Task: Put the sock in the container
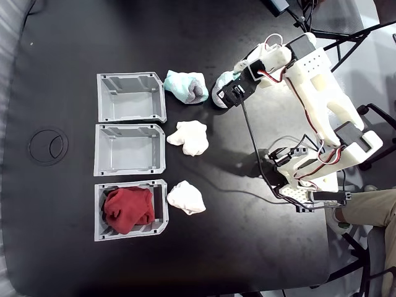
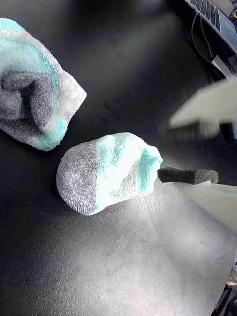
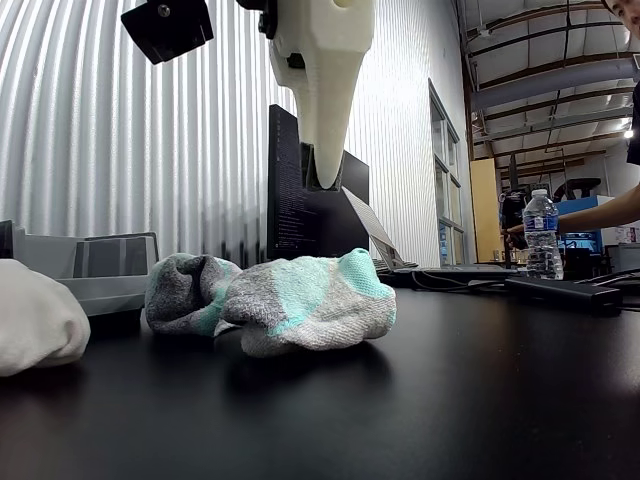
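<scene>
While the sock [image 2: 109, 171] lies on the black worktop [image 2: 123, 266], the end effector [image 2: 190, 150] stands open around its mint end: in the wrist view one dark padded finger [image 2: 187, 175] touches that end from the right, and the other finger, pale and blurred, hangs higher up and apart from the fabric, so the jaws are slightly open and hold nothing. The speckled grey end of the sock faces left in that view, away from the fingers. Just up and left of it, apart from it, lies a second balled sock [image 2: 34, 84], deeper aqua with a dark grey fold.

Seen from low on the worktop in the other view, a white cloth bundle [image 3: 35, 320] sits nearest at the left edge, then the sock [image 3: 310, 300] in front with the aqua one [image 3: 185, 290] close behind it, and the white arm [image 3: 320, 70] comes down from above behind them. Far off at the right stands a water bottle [image 3: 541, 235].

From above in the fixed view, the sock [image 1: 220, 90] lies under the arm's tip at the end effector [image 1: 234, 86], with the aqua sock [image 1: 185, 86] between it and the top container [image 1: 131, 97]. That container and the middle bin [image 1: 129, 150] hold nothing; the lowest bin [image 1: 162, 207] holds a red cloth [image 1: 128, 209]. Two white bundles [image 1: 187, 137] lie to the right of the lower two bins.
</scene>
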Robot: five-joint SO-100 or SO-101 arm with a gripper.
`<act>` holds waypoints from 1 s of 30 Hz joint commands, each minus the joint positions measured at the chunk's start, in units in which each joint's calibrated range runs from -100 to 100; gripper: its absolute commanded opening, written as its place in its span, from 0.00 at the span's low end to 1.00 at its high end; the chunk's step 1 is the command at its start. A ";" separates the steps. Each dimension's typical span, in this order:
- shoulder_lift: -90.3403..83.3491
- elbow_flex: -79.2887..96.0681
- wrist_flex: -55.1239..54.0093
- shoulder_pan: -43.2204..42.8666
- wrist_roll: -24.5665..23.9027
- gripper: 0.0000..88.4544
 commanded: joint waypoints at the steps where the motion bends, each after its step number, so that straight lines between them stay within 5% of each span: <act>1: -0.35 -2.36 0.50 -0.44 0.22 0.39; 6: 0.32 -2.27 0.50 -1.94 0.22 0.50; 30: 16.30 -2.99 0.25 -2.96 0.22 0.47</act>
